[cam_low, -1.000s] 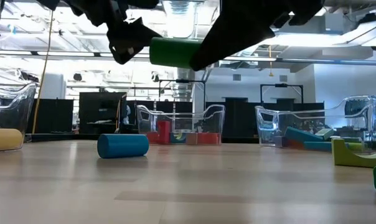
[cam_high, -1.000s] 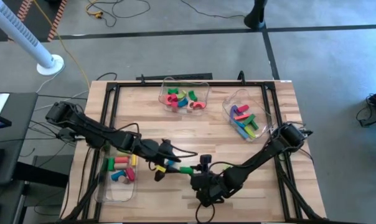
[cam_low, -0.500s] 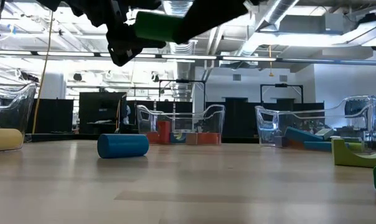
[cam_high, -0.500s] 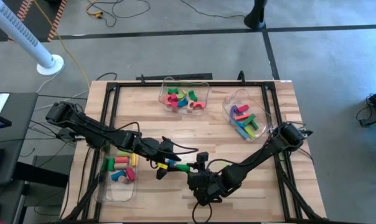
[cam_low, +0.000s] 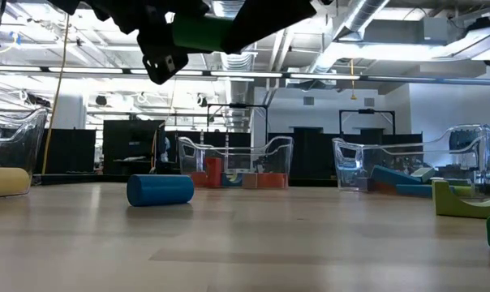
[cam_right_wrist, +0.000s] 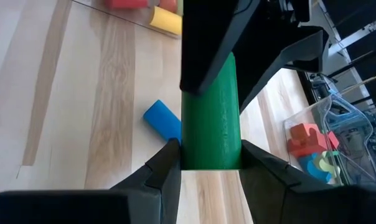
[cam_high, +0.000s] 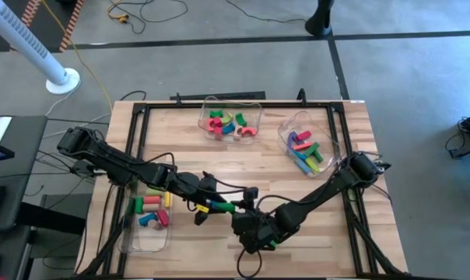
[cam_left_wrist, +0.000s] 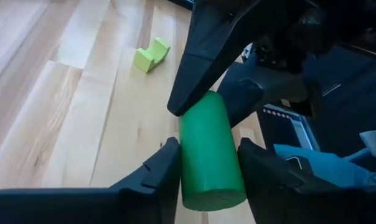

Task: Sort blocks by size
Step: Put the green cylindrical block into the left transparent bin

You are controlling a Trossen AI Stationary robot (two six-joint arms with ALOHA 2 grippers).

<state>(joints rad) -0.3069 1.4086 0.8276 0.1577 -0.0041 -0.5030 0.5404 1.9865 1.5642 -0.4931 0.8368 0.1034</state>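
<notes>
The left gripper (cam_left_wrist: 203,163) and the right gripper (cam_right_wrist: 206,163) meet above the near middle of the desk (cam_high: 274,167), each clamped on one end of the same green cylinder (cam_left_wrist: 208,152), which hangs in the air between them, well clear of the wood; in the left wrist view the right gripper's dark fingers pinch its far end, and in the right wrist view the left gripper's do the same; this looks like a handover, though which arm will let go I cannot tell.

The cylinder is a short, round, smooth-sided block with flat ends, matte and evenly coloured; it probably weighs little and is stiff, not fragile; its curved side may roll or slip between flat fingers, so a hold square across the middle or flat on the ends seems safest.

Below, on pale planked wood, lie a blue cylinder (cam_right_wrist: 162,120) and a yellow-green arch (cam_left_wrist: 150,54); a yellow cylinder (cam_right_wrist: 165,20) lies inside the left bin; clear plastic bins (cam_high: 233,117) with mixed coloured blocks stand at the far side and the near left.
</notes>
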